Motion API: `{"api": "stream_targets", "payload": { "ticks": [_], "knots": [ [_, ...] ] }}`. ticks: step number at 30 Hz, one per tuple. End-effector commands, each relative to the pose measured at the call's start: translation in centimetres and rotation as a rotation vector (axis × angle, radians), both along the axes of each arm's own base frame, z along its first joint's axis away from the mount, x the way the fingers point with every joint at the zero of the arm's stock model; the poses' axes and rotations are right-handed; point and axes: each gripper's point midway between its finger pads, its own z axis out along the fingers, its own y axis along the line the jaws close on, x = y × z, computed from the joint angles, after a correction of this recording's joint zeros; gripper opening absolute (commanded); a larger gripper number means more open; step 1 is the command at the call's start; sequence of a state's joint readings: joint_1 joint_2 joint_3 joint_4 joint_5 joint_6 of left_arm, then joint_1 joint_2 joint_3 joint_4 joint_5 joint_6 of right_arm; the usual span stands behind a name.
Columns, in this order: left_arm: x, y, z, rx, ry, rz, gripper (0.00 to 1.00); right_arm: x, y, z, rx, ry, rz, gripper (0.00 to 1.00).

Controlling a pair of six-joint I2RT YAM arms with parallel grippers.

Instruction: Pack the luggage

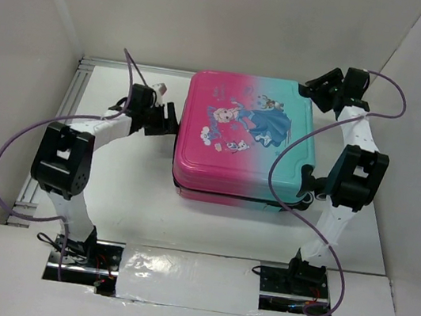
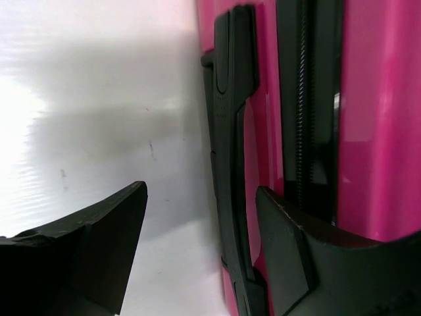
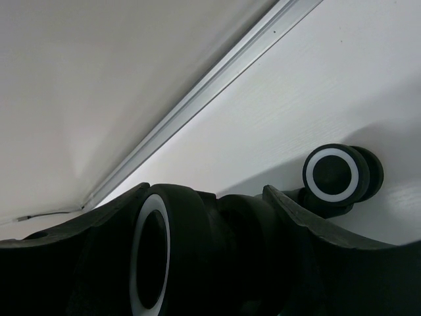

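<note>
The luggage (image 1: 237, 138) lies flat and closed in the middle of the table, its pink-to-teal printed shell facing up. My left gripper (image 1: 170, 119) is at its pink left side. In the left wrist view this gripper (image 2: 202, 191) is open around the black side handle (image 2: 230, 131): one finger lies against the pink shell (image 2: 378, 118) and the other stands well clear over the table. My right gripper (image 1: 317, 91) is at the teal back right corner. There its fingers (image 3: 205, 189) sit tight on either side of a black double wheel (image 3: 171, 250). A second wheel (image 3: 332, 174) shows beyond.
An aluminium rail (image 1: 129, 66) runs along the back edge below the white wall, seen also as the rail (image 3: 217, 72) in the right wrist view. Another rail (image 1: 60, 118) lines the left edge. White walls close in on three sides. Shiny tape (image 1: 176, 273) lies between the arm bases.
</note>
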State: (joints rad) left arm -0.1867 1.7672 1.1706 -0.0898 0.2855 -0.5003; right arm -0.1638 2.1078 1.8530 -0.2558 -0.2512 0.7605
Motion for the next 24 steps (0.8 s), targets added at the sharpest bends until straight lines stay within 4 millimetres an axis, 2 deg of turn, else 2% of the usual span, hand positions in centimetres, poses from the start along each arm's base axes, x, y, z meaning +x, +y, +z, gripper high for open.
{"api": "stream_targets", "payload": {
  "ticks": [1, 6, 9, 10, 11, 12, 14, 15, 19, 20, 21, 22, 24],
  "knots": [
    [0.7, -1.1, 0.1, 0.004, -0.026, -0.027, 0.79, -1.3, -3.0, 3.8, -0.198, -0.073, -0.012, 0.00],
    [0.6, -1.2, -1.6, 0.021, 0.011, -0.014, 0.79, -1.3, -2.9, 4.8, -0.205, -0.094, 0.000, 0.00],
    [1.3, -1.2, -2.1, 0.040, 0.015, 0.020, 0.73, -1.1, -2.9, 4.0, -0.201, -0.077, 0.002, 0.00],
    [1.6, -1.4, -2.4, 0.058, 0.012, 0.026, 0.69, -1.1, -2.7, 4.0, -0.196, -0.079, 0.011, 0.00],
    [1.6, -1.5, -2.3, 0.053, 0.016, 0.032, 0.63, -1.1, -2.7, 4.0, -0.196, -0.079, 0.011, 0.08],
    [2.2, -1.9, -2.5, 0.058, 0.012, 0.030, 0.53, -0.9, -2.8, 4.0, -0.197, -0.080, 0.011, 0.12],
    [2.6, -1.8, -3.1, 0.066, 0.027, 0.048, 0.38, -0.5, -2.5, 4.6, -0.201, -0.102, 0.037, 0.21],
    [3.0, -1.9, -2.5, 0.055, 0.018, 0.055, 0.36, -0.5, -2.5, 4.9, -0.201, -0.102, 0.037, 0.22],
    [3.5, -1.2, -3.2, 0.088, 0.034, 0.096, 0.24, 0.4, -1.6, 3.8, -0.188, -0.103, 0.106, 0.18],
    [3.5, -1.2, -3.2, 0.088, 0.034, 0.097, 0.22, 0.6, -0.6, 3.6, -0.175, -0.107, 0.139, 0.17],
    [3.6, -1.0, -3.2, 0.098, 0.031, 0.108, 0.20, 0.9, -0.7, 4.0, -0.177, -0.117, 0.138, 0.13],
    [3.7, -0.6, -3.2, 0.098, 0.032, 0.117, 0.14, 1.2, 0.2, 3.4, -0.169, -0.113, 0.162, 0.13],
    [4.1, 0.6, -3.2, 0.091, 0.037, 0.150, 0.10, 1.9, 1.8, 4.0, -0.173, -0.139, 0.187, 0.12]
  ]
}}
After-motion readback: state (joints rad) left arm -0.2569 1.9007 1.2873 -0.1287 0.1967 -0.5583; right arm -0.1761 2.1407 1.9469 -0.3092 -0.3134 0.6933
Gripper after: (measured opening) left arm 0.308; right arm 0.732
